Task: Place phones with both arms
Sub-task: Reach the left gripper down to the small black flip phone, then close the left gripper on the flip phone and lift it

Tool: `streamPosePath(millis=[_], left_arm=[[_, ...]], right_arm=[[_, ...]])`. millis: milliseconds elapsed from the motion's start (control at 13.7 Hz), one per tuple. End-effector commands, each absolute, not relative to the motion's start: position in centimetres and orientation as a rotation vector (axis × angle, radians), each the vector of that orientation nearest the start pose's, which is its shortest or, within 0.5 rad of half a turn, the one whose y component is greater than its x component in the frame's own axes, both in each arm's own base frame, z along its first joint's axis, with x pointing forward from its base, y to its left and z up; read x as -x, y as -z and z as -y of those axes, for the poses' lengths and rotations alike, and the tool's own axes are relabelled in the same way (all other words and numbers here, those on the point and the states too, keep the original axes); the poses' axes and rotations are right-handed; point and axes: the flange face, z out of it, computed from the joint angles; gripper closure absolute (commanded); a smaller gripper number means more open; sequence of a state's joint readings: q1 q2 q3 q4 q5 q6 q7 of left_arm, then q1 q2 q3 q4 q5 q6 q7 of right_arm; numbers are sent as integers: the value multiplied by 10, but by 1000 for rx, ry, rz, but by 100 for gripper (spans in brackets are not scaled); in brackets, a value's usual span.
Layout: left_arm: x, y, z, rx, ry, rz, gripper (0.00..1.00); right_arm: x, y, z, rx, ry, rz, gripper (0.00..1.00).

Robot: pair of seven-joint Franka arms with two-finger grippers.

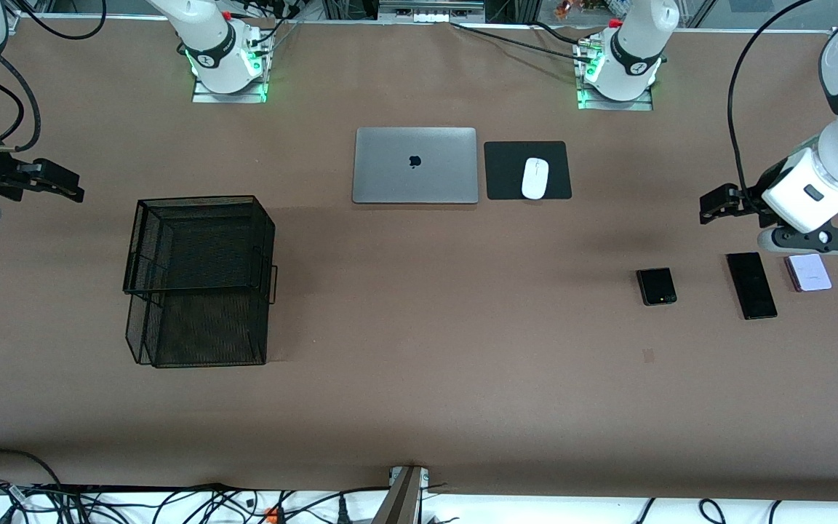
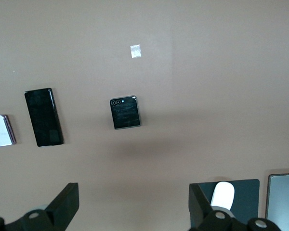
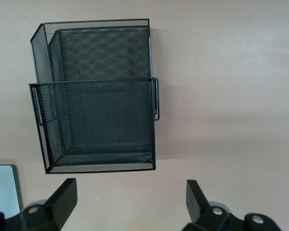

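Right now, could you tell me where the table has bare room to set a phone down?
Widest bare stretch: between the mesh tray and the small black phone, nearer the camera than the laptop. It is crowded where the three phones lie together, the slab and the pale phone closest.

A wide table covered in plain matte brown material [image 1: 419, 378] carries everything. Toward the right arm's end sits a black wire-mesh two-tier basket [image 1: 199, 280]. Near the middle, close to the arm bases, lies a closed silver laptop [image 1: 415, 165], and just beside it a black rectangular mouse pad [image 1: 506, 171] with a white oval mouse [image 1: 535, 178] on it. Toward the left arm's end three phones lie in a row, apart from each other: a small squarish black phone [image 1: 656, 286], a long slim black slab phone [image 1: 751, 285], and a small squarish pale lavender-white phone [image 1: 809, 273]. A small pale scrap [image 1: 648, 355] lies nearer the front camera than the squarish black phone.
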State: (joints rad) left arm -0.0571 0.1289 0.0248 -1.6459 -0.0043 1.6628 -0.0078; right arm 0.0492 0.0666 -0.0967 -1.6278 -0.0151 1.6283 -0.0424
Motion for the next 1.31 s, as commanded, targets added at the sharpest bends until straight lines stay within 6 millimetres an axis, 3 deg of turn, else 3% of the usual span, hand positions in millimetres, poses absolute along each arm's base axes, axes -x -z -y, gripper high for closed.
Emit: streamPosePath(millis=[0,364,583,728,801,1020,1238], left_arm=[[-600,-481,-5,3143,-311,-15,0],[-617,-364,-4,3142,-90,-24,0],[-603,-295,-7,3141,43,13,0],[-598,-249,-15,3145,32,53,0],[-597,-231,-24,3146,3,86,0],[-594,-200,-23,3142,-26,154,0],[-590,-180,-21,3139,-70,145,0]], right_arm=[[-569,-573,30,3154,-81,4,0],[-569,-572,30,3152,-90,1,0],[-569,-573,30,3151,-83,-4,0],[-569,-573,30,3152,-85,-3,0],[-569,-571,31,3152,-88,-6,0],[-571,-571,30,3150,-71,-6,0],[-574,-568,31,3154,-66,-5,0]])
